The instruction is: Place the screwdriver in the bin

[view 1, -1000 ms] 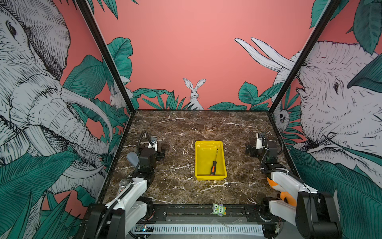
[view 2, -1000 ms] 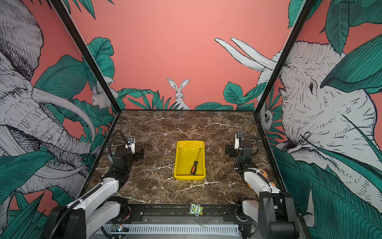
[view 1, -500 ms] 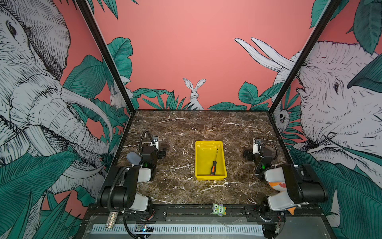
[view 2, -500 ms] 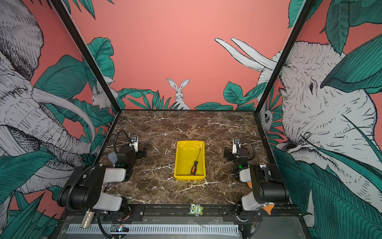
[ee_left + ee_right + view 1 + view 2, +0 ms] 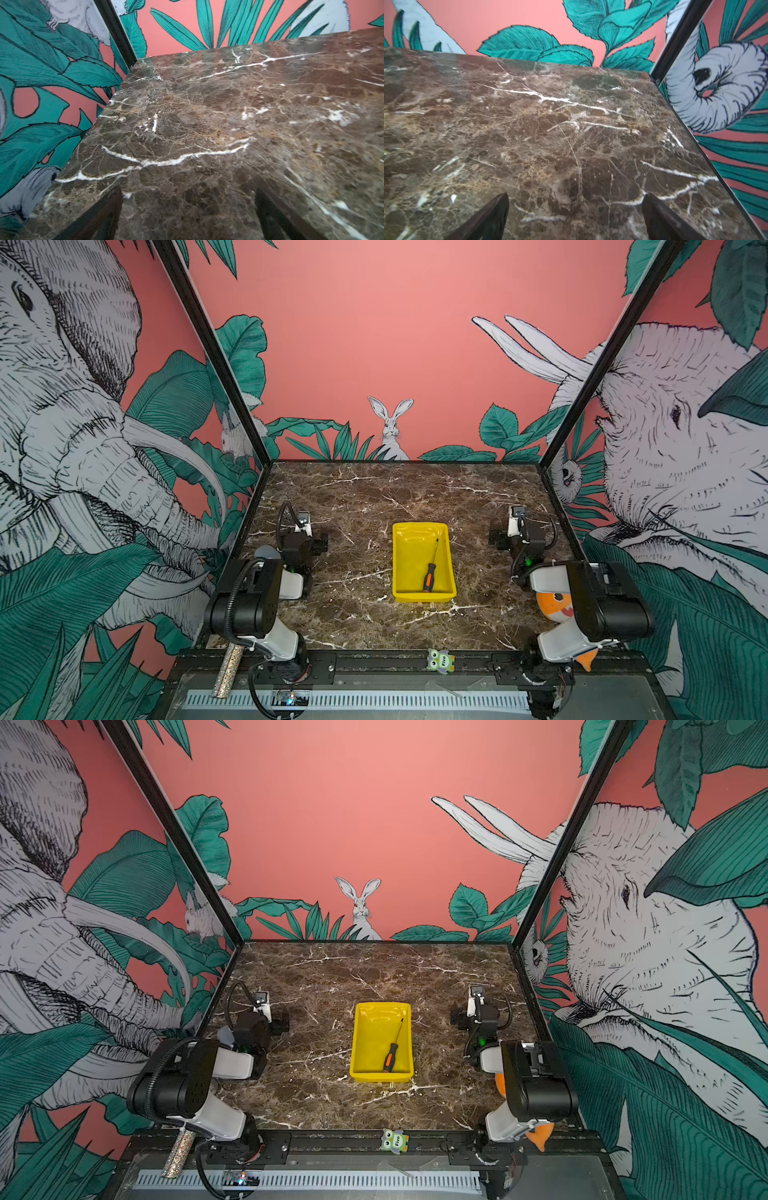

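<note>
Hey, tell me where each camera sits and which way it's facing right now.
Both top views: high at the front, looking down toward the back wall; bin holding screwdriver mid-table, left arm and right arm at the sides.
Left wrist: low on left arm, facing the table's far left corner; open left tool shows.
Right wrist: low on right arm, facing the far right corner; open right tool shows.
Shared: both wrist views see bare table, no bin.

Marble, plastic, metal
The tabletop [image 5: 357, 506] looks like polished brown marble, white-veined and smooth. The bin [image 5: 409, 564] is glossy yellow plastic; the screwdriver [image 5: 430, 568] has a thin dark metal shaft at its 1 o'clock end and a black-and-orange plastic-looking handle at 7.
</note>
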Tool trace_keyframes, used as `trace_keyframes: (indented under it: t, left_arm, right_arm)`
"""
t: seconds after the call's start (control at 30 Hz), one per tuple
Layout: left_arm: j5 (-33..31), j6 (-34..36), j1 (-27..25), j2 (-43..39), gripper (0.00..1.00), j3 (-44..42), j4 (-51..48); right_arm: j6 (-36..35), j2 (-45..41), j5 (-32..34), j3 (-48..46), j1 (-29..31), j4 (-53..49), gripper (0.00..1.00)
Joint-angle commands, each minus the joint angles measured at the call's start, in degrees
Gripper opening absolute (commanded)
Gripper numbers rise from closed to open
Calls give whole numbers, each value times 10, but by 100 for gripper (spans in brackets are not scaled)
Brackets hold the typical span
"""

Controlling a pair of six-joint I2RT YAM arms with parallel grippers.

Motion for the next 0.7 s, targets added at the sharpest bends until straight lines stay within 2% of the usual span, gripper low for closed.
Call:
trace_keyframes:
  t: [0.0, 0.03, 0.2, 0.3, 0.67]
  left_arm:
    - [54, 9, 1, -12, 100, 44, -62]
    - [87, 24, 1, -10, 100, 55, -82]
    - [120, 33, 3, -9, 100, 45, -63]
    - [81, 18, 3, -9, 100, 52, -74]
    - [83, 19, 4, -9, 100, 52, -75]
  right_arm:
    - [8, -3, 17, 2, -3, 1, 99]
    - [7, -3, 18, 1, -3, 1, 99]
    - [7, -3, 18, 1, -3, 2, 99]
    - [7, -3, 18, 1, -3, 3, 99]
    - [7, -3, 18, 1, -3, 2, 99]
